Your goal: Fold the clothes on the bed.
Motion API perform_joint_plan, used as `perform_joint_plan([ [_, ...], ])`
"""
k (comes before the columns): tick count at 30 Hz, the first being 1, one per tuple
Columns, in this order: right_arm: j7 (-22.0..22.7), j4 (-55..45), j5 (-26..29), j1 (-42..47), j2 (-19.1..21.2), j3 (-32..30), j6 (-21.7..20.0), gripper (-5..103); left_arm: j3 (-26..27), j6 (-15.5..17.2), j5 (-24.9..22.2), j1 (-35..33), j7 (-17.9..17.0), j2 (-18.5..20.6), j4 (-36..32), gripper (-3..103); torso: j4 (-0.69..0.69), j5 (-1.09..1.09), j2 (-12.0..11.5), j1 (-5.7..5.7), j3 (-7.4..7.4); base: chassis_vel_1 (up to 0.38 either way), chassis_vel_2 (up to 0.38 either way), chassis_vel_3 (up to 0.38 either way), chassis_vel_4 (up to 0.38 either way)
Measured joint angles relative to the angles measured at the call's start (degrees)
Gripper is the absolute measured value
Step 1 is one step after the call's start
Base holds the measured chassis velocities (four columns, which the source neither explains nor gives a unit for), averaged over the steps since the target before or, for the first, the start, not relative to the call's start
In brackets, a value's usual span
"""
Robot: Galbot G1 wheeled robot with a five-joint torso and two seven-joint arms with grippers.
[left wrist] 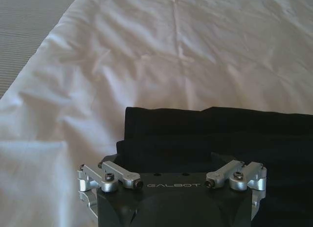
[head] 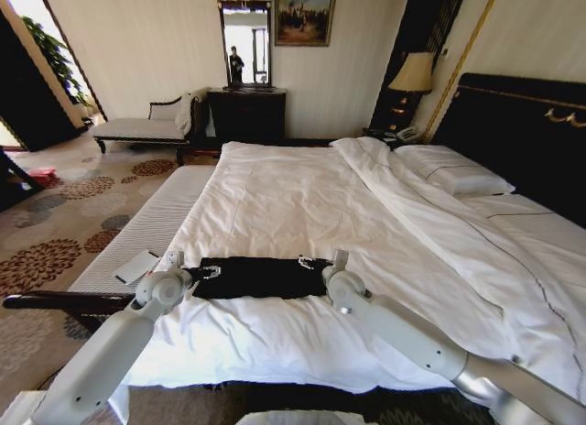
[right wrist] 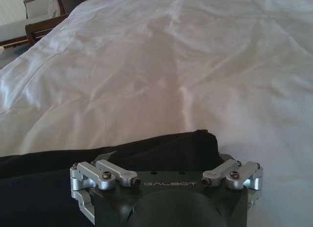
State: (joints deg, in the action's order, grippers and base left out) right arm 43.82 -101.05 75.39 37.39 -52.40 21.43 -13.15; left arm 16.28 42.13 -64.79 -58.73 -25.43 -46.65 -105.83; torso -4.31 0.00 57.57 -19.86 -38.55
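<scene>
- Head view is showing the black T-shirt [head: 259, 277] lying as a flat band near the foot edge of the bed [head: 302, 205], on the white duvet [head: 275, 338].
- Left gripper [head: 209, 272] is sitting at the band's left end — fully open.
- Right gripper [head: 311, 262] is sitting at the right end — likewise fully open.

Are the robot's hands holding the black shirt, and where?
No. Left gripper sits at one end of the folded black T-shirt, right gripper at the other; both are open.
</scene>
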Motion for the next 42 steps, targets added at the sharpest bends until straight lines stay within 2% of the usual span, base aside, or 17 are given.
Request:
perform_joint_plan([
  [7,2.31,-4.92,-0.89,4.51,1.75,-0.77,-0.17,100,0.89,-0.01,0.00,-4.02,-0.22,2.37,-4.27,100,-0.01,0.00,0.00,0.01,0.01,0.000,0.000,0.000,0.000],
  [11,3.27,-9.11,-2.11,10.15,4.03,-2.97,-0.26,100,1.98,-0.01,0.45,-8.74,-0.49,5.15,-8.21,100,-0.01,0.00,0.00,0.00,0.01,0.000,0.000,0.000,0.000],
  [14,3.35,-10.38,-2.36,11.20,4.49,-3.78,-0.26,100,2.69,0.00,0.40,-9.30,-0.49,5.62,-9.49,100,0.00,0.00,0.00,0.01,0.01,0.000,0.000,0.000,0.000],
  [18,3.67,-13.18,-1.52,10.36,4.48,-5.86,-0.24,100,4.65,-0.01,-2.26,-5.80,-1.06,4.50,-10.80,100,-0.02,0.00,0.01,0.02,0.01,0.000,0.000,0.000,0.000],
  [21,3.59,-13.73,0.31,6.06,4.18,-6.72,-0.18,100,4.78,0.00,-5.24,-0.92,-1.96,3.00,-9.40,100,0.00,0.00,0.00,0.00,0.00,0.000,0.000,0.000,0.000],
  [26,2.52,-11.07,1.43,1.94,3.66,-6.45,0.15,100,3.31,0.00,-6.00,2.55,-2.16,0.66,-7.14,100,0.00,-0.01,0.00,0.00,0.00,0.000,0.000,0.000,0.000],
  [29,0.54,-6.55,0.59,0.59,2.14,-4.92,1.03,100,1.65,0.00,-4.36,3.39,-2.05,-1.95,-4.17,100,-0.01,-0.01,0.00,0.00,0.00,0.000,0.000,0.000,0.000],
  [31,0.23,-5.90,0.28,0.60,1.83,-4.60,1.16,100,1.37,0.00,-3.78,3.32,-1.98,-2.25,-3.52,100,-0.02,0.00,0.00,0.00,0.00,0.000,0.000,0.000,0.000],
  [32,-0.47,-4.29,-0.76,0.94,1.05,-3.88,1.52,100,0.72,0.00,-1.97,2.68,-1.74,-2.63,-2.31,100,-0.02,-0.01,0.00,-0.01,0.00,0.000,0.000,0.000,0.000],
  [34,-0.90,-3.32,-1.98,2.36,0.33,-2.96,1.85,100,-0.06,0.01,-0.09,0.53,-1.32,-2.17,-2.04,100,0.00,-0.01,0.00,-0.01,-0.01,0.000,0.000,0.000,0.000],
  [42,-0.17,-4.91,-3.98,8.20,0.62,-2.43,2.02,100,-0.47,0.02,1.67,-5.35,-1.50,0.75,-5.87,100,-0.01,0.00,0.00,0.01,0.01,0.000,0.000,0.000,0.000],
])
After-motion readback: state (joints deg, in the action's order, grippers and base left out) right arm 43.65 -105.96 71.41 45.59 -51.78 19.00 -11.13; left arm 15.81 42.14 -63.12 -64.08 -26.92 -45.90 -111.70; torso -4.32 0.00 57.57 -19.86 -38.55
